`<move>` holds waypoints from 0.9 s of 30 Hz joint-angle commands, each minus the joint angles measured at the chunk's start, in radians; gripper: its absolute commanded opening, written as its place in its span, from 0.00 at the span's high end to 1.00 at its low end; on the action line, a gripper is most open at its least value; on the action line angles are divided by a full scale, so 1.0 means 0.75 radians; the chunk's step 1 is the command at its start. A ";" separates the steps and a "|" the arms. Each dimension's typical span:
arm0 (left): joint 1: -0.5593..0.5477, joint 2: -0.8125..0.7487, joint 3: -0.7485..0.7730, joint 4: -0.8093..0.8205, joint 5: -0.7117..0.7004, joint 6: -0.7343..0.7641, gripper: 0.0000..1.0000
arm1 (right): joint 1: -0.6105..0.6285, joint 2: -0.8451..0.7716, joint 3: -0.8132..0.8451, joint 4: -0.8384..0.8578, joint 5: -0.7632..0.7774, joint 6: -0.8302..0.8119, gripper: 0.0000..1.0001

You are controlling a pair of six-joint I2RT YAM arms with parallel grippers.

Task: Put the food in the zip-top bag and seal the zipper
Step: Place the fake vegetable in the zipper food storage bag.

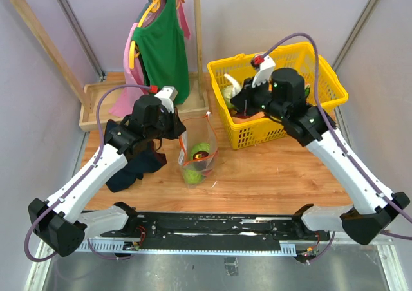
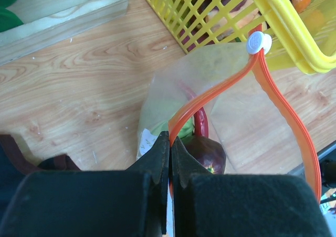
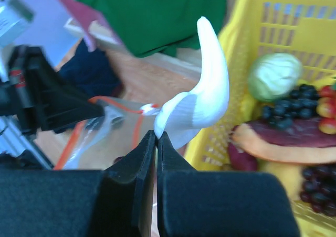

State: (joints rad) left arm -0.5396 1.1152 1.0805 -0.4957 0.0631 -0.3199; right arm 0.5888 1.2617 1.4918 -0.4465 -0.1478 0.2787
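Observation:
The clear zip-top bag (image 1: 197,150) stands on the table with green and red food (image 1: 199,154) inside. My left gripper (image 1: 178,129) is shut on the bag's orange-red zipper strip (image 2: 202,101) at the mouth edge. The left wrist view shows my left gripper (image 2: 170,142), the white slider (image 2: 259,43), a dark red piece (image 2: 209,152) and the white label (image 2: 145,142). My right gripper (image 1: 241,103) is over the yellow basket's left end, shut on a white curved toy food (image 3: 205,93). In its wrist view, my right gripper (image 3: 156,137) pinches the piece's lower tip, with the bag (image 3: 107,124) beyond.
The yellow basket (image 1: 325,78) at the back right holds more toy food: a pale green round piece (image 3: 274,75), dark grapes (image 3: 286,114) and others. A wooden clothes rack with a green top (image 1: 162,46) stands at the back left. Dark cloth (image 1: 132,165) lies under my left arm.

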 commanded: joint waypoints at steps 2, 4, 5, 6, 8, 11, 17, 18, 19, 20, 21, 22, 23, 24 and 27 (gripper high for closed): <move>0.006 -0.020 -0.002 0.057 -0.013 -0.013 0.99 | 0.251 -0.019 -0.032 0.066 0.067 0.076 0.99; 0.006 -0.022 -0.001 0.058 -0.012 -0.018 0.99 | 0.336 -0.028 -0.060 0.078 0.113 0.075 0.99; 0.006 -0.024 -0.003 0.057 -0.011 -0.019 0.99 | 0.368 -0.031 -0.079 0.096 0.116 0.086 0.99; 0.006 -0.023 -0.002 0.057 -0.010 -0.021 0.99 | 0.394 -0.034 -0.099 0.116 0.110 0.099 0.99; 0.006 -0.023 -0.001 0.057 -0.010 -0.025 0.99 | 0.441 -0.037 -0.140 0.151 0.087 0.124 0.99; 0.006 -0.027 -0.001 0.060 -0.009 -0.029 1.00 | 0.506 -0.038 -0.201 0.184 0.104 0.141 0.99; 0.006 -0.027 -0.001 0.062 -0.005 -0.030 1.00 | 0.534 -0.035 -0.291 0.206 0.110 0.178 0.99; 0.006 -0.026 -0.001 0.060 -0.004 -0.030 1.00 | 0.535 -0.032 -0.294 0.208 0.099 0.181 0.99; 0.006 -0.028 -0.001 0.060 -0.006 -0.029 0.99 | 0.536 -0.027 -0.294 0.205 0.088 0.181 0.99; 0.006 -0.027 -0.002 0.061 -0.006 -0.028 0.99 | 0.536 -0.018 -0.294 0.195 0.076 0.179 0.99; 0.006 -0.026 -0.001 0.061 -0.007 -0.028 1.00 | 0.536 -0.010 -0.290 0.179 0.071 0.177 0.99; 0.006 -0.026 -0.001 0.061 -0.006 -0.030 0.99 | 0.536 0.000 -0.285 0.159 0.071 0.176 0.99; 0.006 -0.027 -0.002 0.059 -0.006 -0.030 0.99 | 0.536 0.010 -0.280 0.136 0.074 0.176 0.99; 0.006 -0.027 0.001 0.059 -0.007 -0.030 1.00 | 0.536 0.017 -0.277 0.118 0.079 0.174 0.99; 0.006 -0.029 0.001 0.057 -0.009 -0.029 0.99 | 0.535 0.046 -0.249 0.065 0.084 0.168 0.98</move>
State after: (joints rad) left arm -0.5396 1.1152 1.0805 -0.4946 0.0620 -0.3412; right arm 0.9771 1.2682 1.2762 -0.3454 -0.0864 0.3973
